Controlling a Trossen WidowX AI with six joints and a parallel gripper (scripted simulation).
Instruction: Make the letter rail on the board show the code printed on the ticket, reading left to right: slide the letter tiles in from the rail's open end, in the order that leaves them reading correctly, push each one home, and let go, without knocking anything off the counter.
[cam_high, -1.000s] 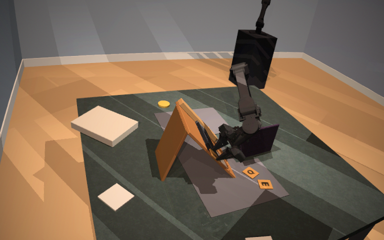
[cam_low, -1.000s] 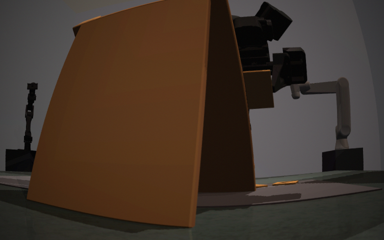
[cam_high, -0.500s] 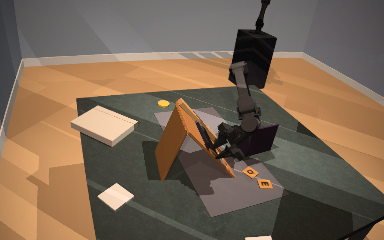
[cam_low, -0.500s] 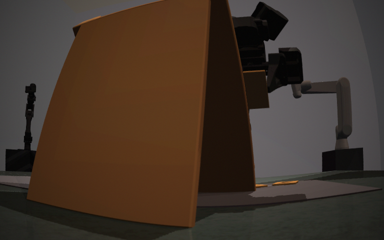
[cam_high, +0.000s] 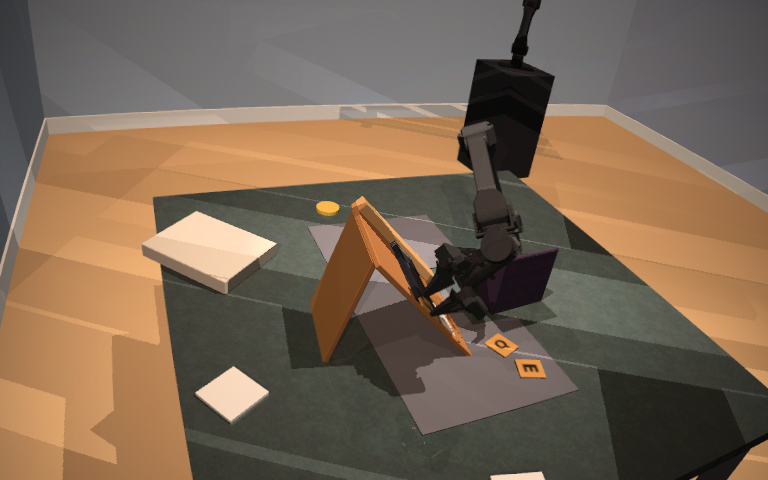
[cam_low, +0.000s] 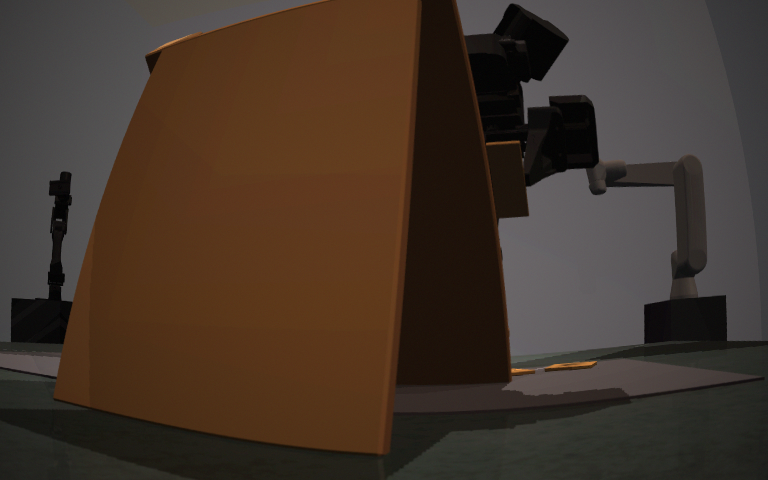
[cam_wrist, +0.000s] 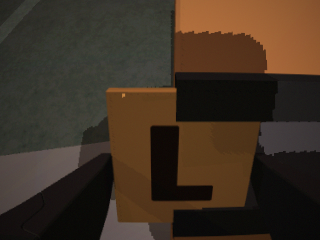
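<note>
An orange A-frame board (cam_high: 339, 283) (cam_low: 254, 215) (cam_wrist: 254, 7) stands on a grey mat (cam_high: 481, 396). Its dark letter rail (cam_high: 404, 268) (cam_wrist: 227, 96) runs along the sloping front face. My gripper (cam_high: 447, 297) (cam_wrist: 183, 163) is shut on an orange tile marked L (cam_wrist: 143, 160) (cam_low: 509, 178) at the rail's lower open end. The tile's right part lies under the rail's dark lips. Tiles marked Q (cam_high: 501, 344) and E (cam_high: 530, 369) lie flat on the mat in front of the board. A dark purple upright panel (cam_high: 521, 280) stands behind my gripper; I can read no code on it.
A white box (cam_high: 209, 249) lies left of the board and a white flat square (cam_high: 232, 393) lies front left. A yellow disc (cam_high: 327, 207) sits behind the board. Another arm's black base block (cam_high: 506, 113) stands at the back. A pale card (cam_high: 518, 476) shows at the front edge.
</note>
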